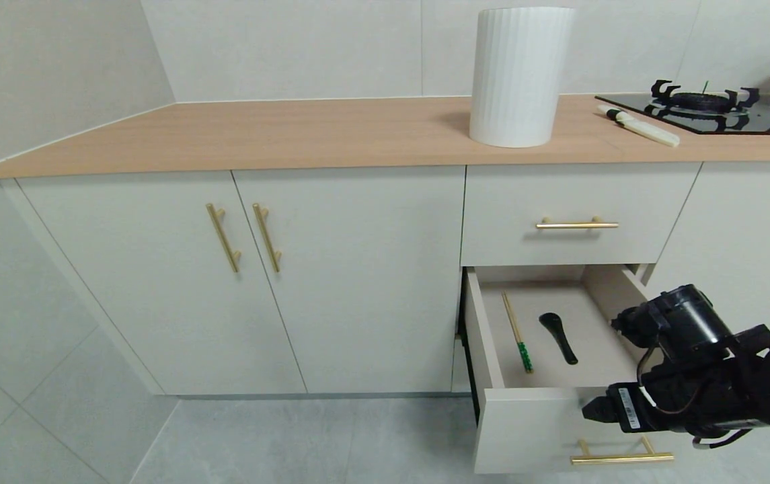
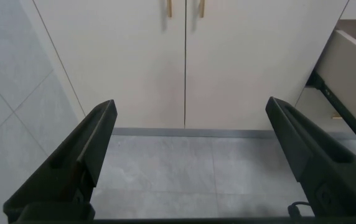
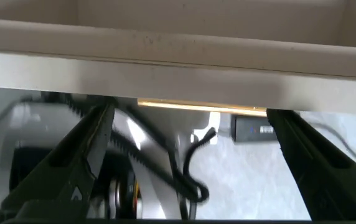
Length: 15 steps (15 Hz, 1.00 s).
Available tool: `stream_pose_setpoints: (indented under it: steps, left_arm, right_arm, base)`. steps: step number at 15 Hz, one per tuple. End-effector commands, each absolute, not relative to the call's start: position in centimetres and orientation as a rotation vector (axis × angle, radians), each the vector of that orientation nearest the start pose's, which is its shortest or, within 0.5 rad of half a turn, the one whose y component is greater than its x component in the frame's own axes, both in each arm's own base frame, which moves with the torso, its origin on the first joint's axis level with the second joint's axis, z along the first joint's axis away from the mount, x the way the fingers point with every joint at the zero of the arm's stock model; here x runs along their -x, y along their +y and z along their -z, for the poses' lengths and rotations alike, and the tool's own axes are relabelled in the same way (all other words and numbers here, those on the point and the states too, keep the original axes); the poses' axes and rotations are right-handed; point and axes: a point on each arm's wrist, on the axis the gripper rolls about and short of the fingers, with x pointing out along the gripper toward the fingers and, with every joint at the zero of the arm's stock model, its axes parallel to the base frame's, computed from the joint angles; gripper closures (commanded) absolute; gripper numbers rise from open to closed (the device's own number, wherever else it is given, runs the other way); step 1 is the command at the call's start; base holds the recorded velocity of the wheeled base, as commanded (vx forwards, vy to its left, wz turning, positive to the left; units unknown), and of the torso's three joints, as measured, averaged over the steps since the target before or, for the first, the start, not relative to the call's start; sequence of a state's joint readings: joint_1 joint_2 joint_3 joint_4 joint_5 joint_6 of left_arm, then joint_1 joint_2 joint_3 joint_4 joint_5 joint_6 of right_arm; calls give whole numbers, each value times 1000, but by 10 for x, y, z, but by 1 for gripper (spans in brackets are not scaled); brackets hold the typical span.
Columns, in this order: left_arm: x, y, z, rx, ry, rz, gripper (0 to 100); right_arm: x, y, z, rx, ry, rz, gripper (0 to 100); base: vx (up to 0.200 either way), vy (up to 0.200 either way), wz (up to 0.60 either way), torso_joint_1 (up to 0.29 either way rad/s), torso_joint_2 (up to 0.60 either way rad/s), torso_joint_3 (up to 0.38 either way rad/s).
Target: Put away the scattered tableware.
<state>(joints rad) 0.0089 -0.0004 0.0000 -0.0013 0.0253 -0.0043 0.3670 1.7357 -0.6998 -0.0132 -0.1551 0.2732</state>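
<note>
- Two pieces of tableware lie in the open lower drawer [image 1: 476,324]: a pair of chopsticks [image 1: 516,333] with green ends on the left and a black spoon [image 1: 558,337] just right of them, apart.
- We see the right gripper [image 3: 190,113] at the right end of the drawer's front panel, just above the gold handle [image 1: 621,458], its claw spread wide and holding nothing; we cannot tell whether it touches the panel.
- We see the left gripper [image 2: 190,106] low over the floor, facing the closed cabinet doors [image 1: 243,282], its claw also wide and holding nothing.
- On the countertop [image 1: 290,134], a cream-handled knife [image 1: 640,126] lies between a white ribbed container [image 1: 520,74] and the stove [image 1: 714,107].
</note>
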Motion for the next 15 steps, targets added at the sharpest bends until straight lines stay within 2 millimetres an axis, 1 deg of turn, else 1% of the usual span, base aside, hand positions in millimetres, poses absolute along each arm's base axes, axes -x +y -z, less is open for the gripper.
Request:
stream_pose_setpoints:
  steps: [1, 3, 4, 5, 6, 9, 10, 11, 13, 14, 15]
  left_arm:
    - [23, 0, -76, 5, -2, -35, 0]
    - [23, 0, -76, 5, -2, -35, 0]
    - [23, 0, -76, 5, -2, -35, 0]
    - [23, 0, -76, 5, -2, -35, 0]
    - [23, 0, -76, 5, -2, -37, 0]
    - [23, 0, -76, 5, -2, -35, 0]
    - [23, 0, -76, 5, -2, -35, 0]
    - [23, 0, -76, 5, -2, -35, 0]
    - [23, 0, -76, 5, -2, -35, 0]
    - [23, 0, -76, 5, -2, -35, 0]
    - [23, 0, -76, 5, -2, -35, 0]
  right_arm:
    - [-250, 87, -85, 11, 1011, -39, 0]
    - [-257, 87, -82, 2, 993, -34, 0]
    - [-266, 86, -80, -10, 958, -28, 0]
    - [-273, 88, -80, -18, 926, -32, 0]
    - [-284, 90, -80, -30, 879, -37, 0]
    - [-306, 90, -76, -26, 857, -26, 0]
    - [-311, 90, -76, -29, 850, -23, 0]
    - [-322, 90, -77, -36, 832, -19, 0]
    - [-331, 91, -75, -39, 812, -8, 0]
    - [-341, 90, -71, -48, 762, 14, 0]
    - [-347, 89, -68, -52, 729, 25, 0]
  base:
    - [0, 0, 0, 0, 0, 0]
    - [0, 0, 0, 0, 0, 0]
    - [0, 0, 0, 0, 0, 0]
    - [0, 0, 0, 0, 0, 0]
    - [0, 0, 0, 0, 0, 0]
    - [0, 0, 0, 0, 0, 0]
    - [0, 0, 0, 0, 0, 0]
    - [0, 0, 0, 0, 0, 0]
    - [0, 0, 0, 0, 0, 0]
    - [0, 0, 0, 0, 0, 0]
    - [0, 0, 0, 0, 0, 0]
